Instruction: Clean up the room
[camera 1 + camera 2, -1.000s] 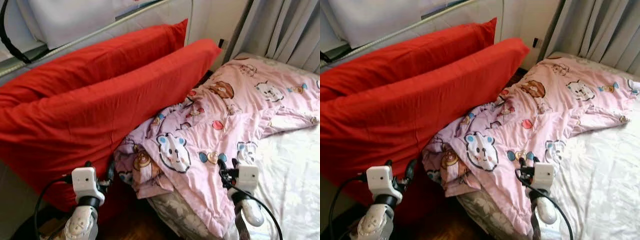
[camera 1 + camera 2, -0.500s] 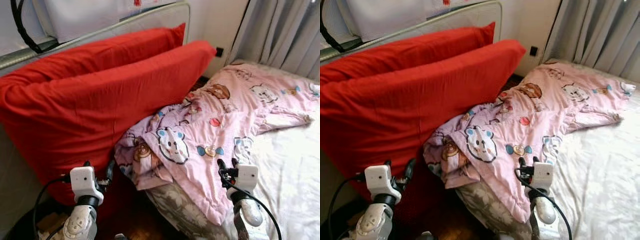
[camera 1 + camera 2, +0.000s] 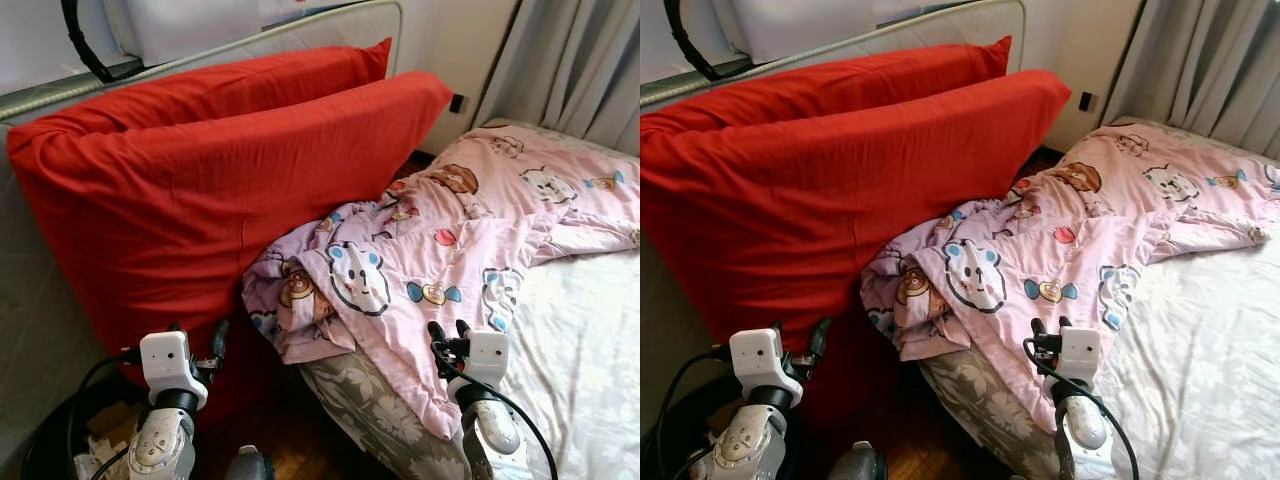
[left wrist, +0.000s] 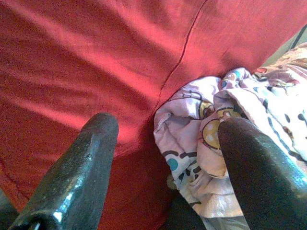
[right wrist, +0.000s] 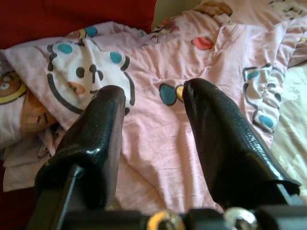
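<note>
- Left gripper [image 4: 163, 158]: held low at near left, wrist raised and pointing forward toward the pillows; fingers [image 4: 79, 167] spread wide, holding nothing. Wrist view looks across red fabric to the bunched end of the blanket.
- Right gripper [image 5: 153, 124]: held low at near right, just above the near edge of the blanket; fingers [image 5: 220, 143] parted a moderate way, holding nothing. A black cable loops from the wrist camera down the arm.
- Pillows [image 3: 200, 190]: two, red, large, standing on edge one behind the other at left, leaning against a grey headboard [image 3: 30, 300]. The front one touches the blanket's bunched end.
- Blanket [image 3: 450, 250]: pink, printed with cartoon bears, hearts and other small figures; lies rumpled across the bed from far right to near centre, its left end crumpled in a heap and hanging over the mattress corner beside the pillows.
- Mattress [image 3: 370, 420]: grey floral-patterned side shows below the blanket.
- Sheet [image 3: 590, 350]: white, faintly patterned, at right, partly covered by the blanket.
- Curtain [image 3: 580, 60]: grey, far right, behind the bed.
- Wall socket [image 3: 456, 102]: dark, on the pale far wall between pillows and curtain.
- Floor [image 3: 300, 440]: dark wood, in the gap between pillows and bed.
- Writing: no readable labels or brands.
</note>
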